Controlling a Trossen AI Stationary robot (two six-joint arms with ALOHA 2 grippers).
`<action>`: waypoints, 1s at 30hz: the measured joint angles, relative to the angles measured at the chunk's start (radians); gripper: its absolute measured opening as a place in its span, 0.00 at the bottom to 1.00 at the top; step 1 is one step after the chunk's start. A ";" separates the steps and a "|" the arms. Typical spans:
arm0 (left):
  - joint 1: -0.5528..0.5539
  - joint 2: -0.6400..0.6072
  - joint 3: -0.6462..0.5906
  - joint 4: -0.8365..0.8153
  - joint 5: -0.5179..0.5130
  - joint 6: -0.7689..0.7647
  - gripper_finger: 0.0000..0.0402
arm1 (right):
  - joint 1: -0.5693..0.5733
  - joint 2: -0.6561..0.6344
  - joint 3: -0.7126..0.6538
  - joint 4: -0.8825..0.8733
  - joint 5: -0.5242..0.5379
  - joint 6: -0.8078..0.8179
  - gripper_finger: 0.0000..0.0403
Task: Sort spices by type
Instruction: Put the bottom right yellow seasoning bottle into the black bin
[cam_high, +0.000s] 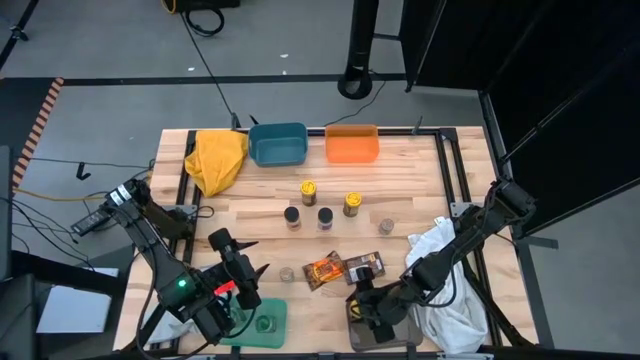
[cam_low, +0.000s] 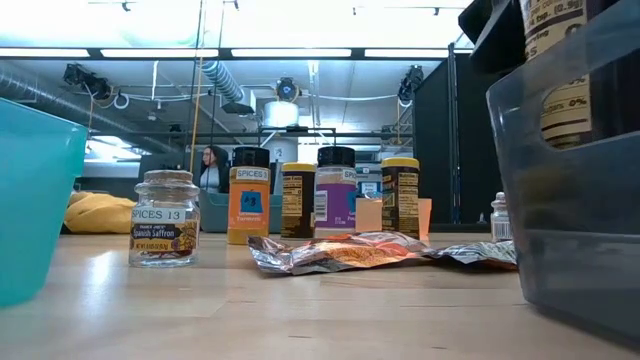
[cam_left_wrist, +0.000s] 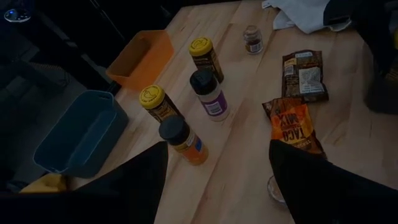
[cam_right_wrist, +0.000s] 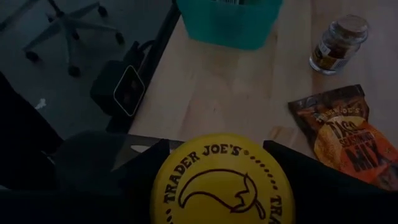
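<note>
Two yellow-lidded jars (cam_high: 308, 190) (cam_high: 351, 204) and two dark-lidded jars (cam_high: 292, 216) (cam_high: 325, 217) stand upright mid-table. Two small clear jars (cam_high: 386, 228) (cam_high: 287, 273) stand near them. An orange packet (cam_high: 325, 270) and a brown packet (cam_high: 365, 265) lie flat. My right gripper (cam_right_wrist: 217, 168) is shut on another yellow-lidded jar (cam_low: 555, 70) over a grey bin (cam_low: 575, 210) at the near edge. My left gripper (cam_left_wrist: 217, 186) hangs open above the table near a green tray (cam_high: 272, 312), with nothing between its fingers. My right gripper has the jar's round yellow lid (cam_right_wrist: 221, 180) between its two fingers, one on each side of the rim. The fingers come slanting down from above. The jar is held tilted with its lower part inside the grey bin; its base is well above the bin's floor.
A blue bin (cam_high: 277, 143) and an orange bin (cam_high: 351, 143) stand at the far edge, with a yellow cloth (cam_high: 217, 158) to their left. A white cloth (cam_high: 445, 270) lies under my right arm. Bare wood shows between the jars and the far bins.
</note>
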 joint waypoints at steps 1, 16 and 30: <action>0.000 0.000 0.000 -0.001 -0.001 0.000 0.71 | 0.000 0.000 0.000 0.000 0.000 0.000 0.65; 0.000 0.000 0.000 -0.007 -0.003 0.000 0.71 | -0.001 0.000 0.000 0.000 0.000 0.017 0.72; 0.000 0.000 0.000 -0.007 -0.003 -0.003 0.71 | -0.002 -0.002 0.000 -0.020 0.000 0.019 0.68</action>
